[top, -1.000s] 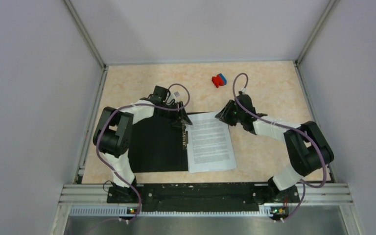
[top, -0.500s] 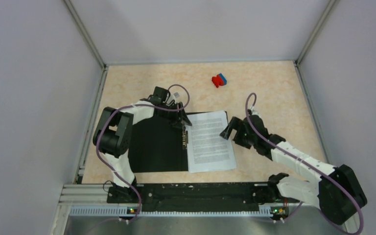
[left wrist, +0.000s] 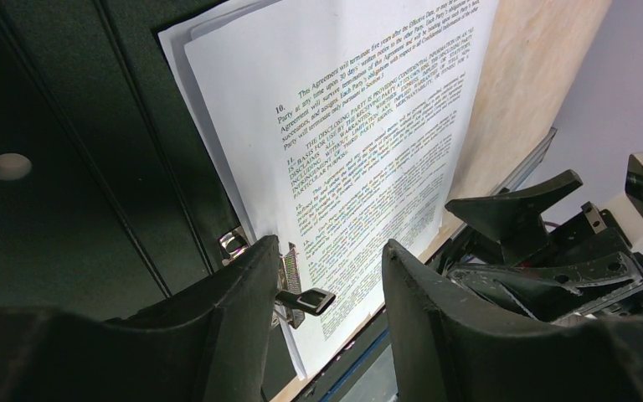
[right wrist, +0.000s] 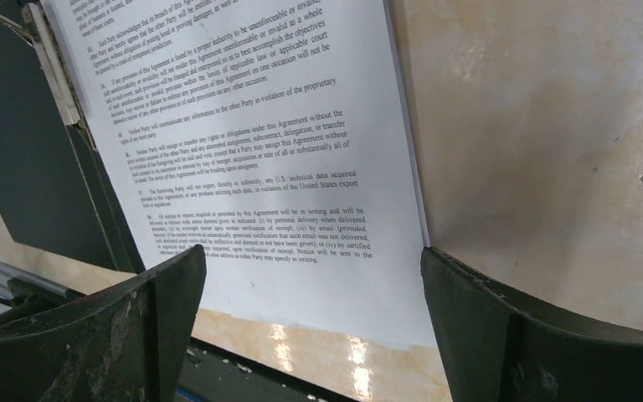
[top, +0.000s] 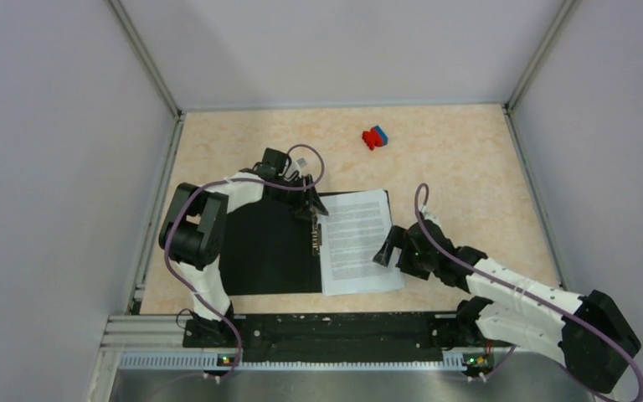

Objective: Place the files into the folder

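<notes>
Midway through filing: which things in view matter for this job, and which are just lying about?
Part of the job:
- paper sheets, lying next to the folder's clip
- folder, open, black inside facing up
- metal clip on the folder

Just lying about:
- small red-and-blue object, farther back, touching neither

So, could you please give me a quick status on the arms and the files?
Left end effector open, astride the clip. Right end effector open above the files, near edge. Files lie on the open folder. Red-and-blue object well clear.
</notes>
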Motion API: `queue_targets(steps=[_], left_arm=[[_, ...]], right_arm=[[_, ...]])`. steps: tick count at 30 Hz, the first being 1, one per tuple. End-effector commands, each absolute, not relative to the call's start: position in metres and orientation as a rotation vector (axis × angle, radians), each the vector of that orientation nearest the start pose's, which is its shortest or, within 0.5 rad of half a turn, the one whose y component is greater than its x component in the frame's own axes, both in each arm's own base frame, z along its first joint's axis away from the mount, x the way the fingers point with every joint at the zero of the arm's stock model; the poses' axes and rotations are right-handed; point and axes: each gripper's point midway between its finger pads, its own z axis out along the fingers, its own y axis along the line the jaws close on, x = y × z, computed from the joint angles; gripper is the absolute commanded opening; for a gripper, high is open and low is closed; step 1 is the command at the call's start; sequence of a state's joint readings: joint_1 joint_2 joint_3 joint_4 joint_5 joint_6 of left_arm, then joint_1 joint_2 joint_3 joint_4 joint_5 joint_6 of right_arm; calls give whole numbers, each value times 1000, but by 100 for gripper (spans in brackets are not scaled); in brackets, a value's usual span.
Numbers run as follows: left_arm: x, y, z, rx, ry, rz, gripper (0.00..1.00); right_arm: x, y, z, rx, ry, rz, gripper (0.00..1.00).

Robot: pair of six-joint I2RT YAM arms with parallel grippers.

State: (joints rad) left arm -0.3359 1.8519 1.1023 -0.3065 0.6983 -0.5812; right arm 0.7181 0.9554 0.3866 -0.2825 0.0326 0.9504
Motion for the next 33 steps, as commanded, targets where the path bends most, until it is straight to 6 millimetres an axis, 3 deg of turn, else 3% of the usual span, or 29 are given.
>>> queue_targets(steps=[1, 11, 20, 26, 33], left_arm=[[321, -252, 73, -31, 2683, -1228, 54], [322, -253, 71, -35, 2685, -1229, 53], [321, -252, 71, -33, 2687, -1229, 53], [322, -253, 71, -31, 2683, -1233, 53], [322, -253, 69, -33, 2688, -1235, 53]], right_arm=[[168, 185, 43, 352, 2531, 668, 99], [167, 204, 53, 300, 2526, 711, 99], [178, 167, 57, 311, 2492, 492, 99], [167, 183, 43, 278, 2559, 563, 99], [160, 204, 44, 239, 2572, 624, 99]])
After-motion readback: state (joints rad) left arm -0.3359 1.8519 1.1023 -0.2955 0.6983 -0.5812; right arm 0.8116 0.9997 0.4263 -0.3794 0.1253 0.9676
